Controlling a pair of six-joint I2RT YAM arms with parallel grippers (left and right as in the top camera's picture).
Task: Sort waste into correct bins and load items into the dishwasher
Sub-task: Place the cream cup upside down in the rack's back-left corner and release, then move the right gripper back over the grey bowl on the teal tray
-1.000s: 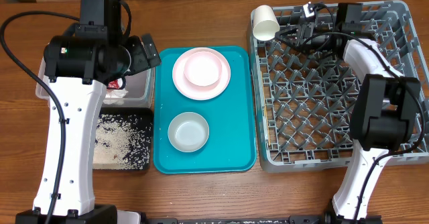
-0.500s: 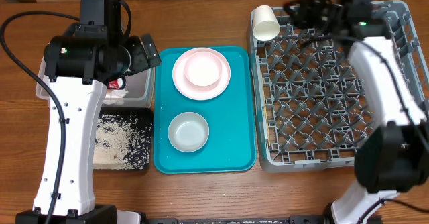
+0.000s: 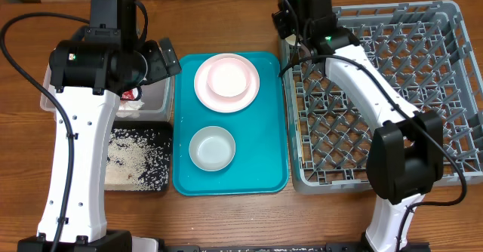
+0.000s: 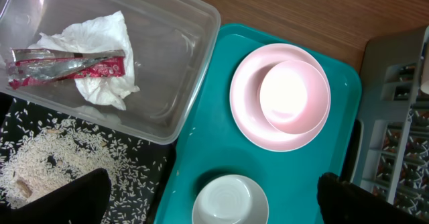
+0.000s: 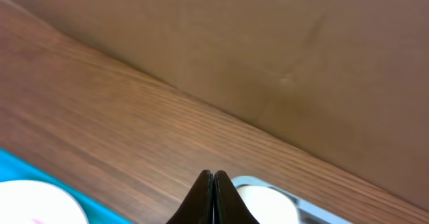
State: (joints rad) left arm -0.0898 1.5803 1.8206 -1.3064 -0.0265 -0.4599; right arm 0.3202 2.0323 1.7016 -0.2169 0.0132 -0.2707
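- While my right jaws, pressed together, hover by the small white cylindrical cup [image 5: 265, 204] at a corner of the grey lattice dish rack [image 3: 423, 78], a nudge could topple it out.
- My left jaws hang spread wide.

A brown wooden table [image 3: 226, 26] with fine, straight grain carries everything, evenly lit with only soft shadows. Ahead of the right jaws its boards run slantwise to the far edge. Beyond that edge stands a flat, matte brown surface [image 5: 301, 36] with a faint crease; whether it is wall or board cannot be told. Ahead of the left jaws, a strip of the same wood shows.
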